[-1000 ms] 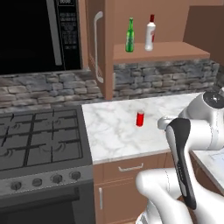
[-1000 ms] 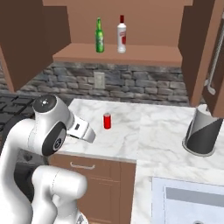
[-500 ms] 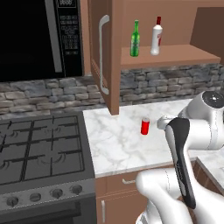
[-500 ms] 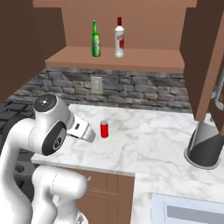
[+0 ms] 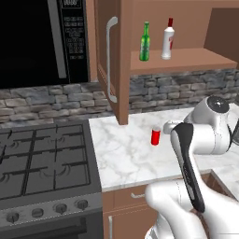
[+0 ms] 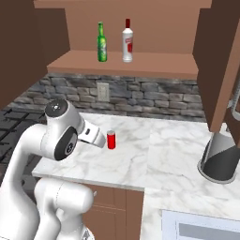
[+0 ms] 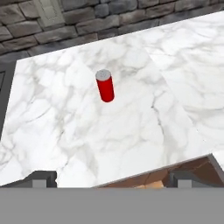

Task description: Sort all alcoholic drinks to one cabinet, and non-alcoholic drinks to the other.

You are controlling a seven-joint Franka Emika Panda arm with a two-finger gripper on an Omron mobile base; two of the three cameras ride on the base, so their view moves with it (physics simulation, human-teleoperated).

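At the bottom of the hand view the gripper stands wide open and empty. Beyond it, upper centre, the red can stands upright on the marble counter, seemingly the next pick: descend and close around it. Farthest, top of the left base view, the green bottle and white bottle share the open cabinet's shelf.

marble counter, red can upright; shelf, two bottles

This is a kitchen. A black stove with knobs sits beside a white marble bench. A microwave hangs above the stove. A stone wall runs behind the bench, under brown wooden cabinets with bottles on a shelf.
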